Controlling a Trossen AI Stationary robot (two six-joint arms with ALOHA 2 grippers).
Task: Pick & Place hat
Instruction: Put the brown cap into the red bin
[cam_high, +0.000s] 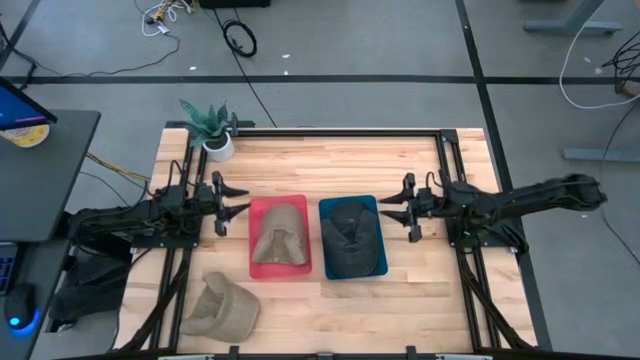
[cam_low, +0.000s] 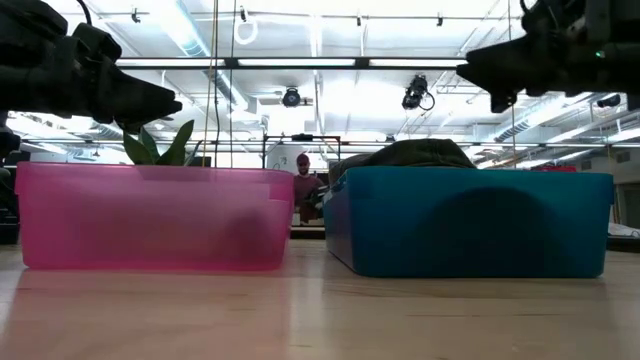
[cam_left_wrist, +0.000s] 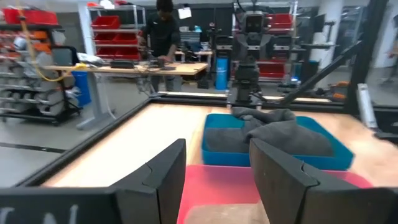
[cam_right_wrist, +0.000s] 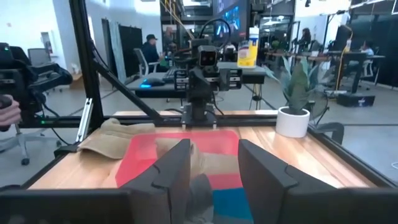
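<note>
both claws part open, empty — left claw (cam_high: 240, 207) beside pink bin (cam_high: 279, 236), right claw (cam_high: 387, 208) beside blue bin (cam_high: 353, 237).

A robotics lab: red parts bins (cam_left_wrist: 118, 28) on shelving, workbenches (cam_left_wrist: 124, 67), and cables (cam_high: 238, 38) across the concrete floor.

Pink bin (cam_low: 150, 218) beside blue bin (cam_low: 470, 222); dark hat (cam_low: 415, 153) mounded above blue rim; plant leaves (cam_low: 160, 147) behind pink.
</note>
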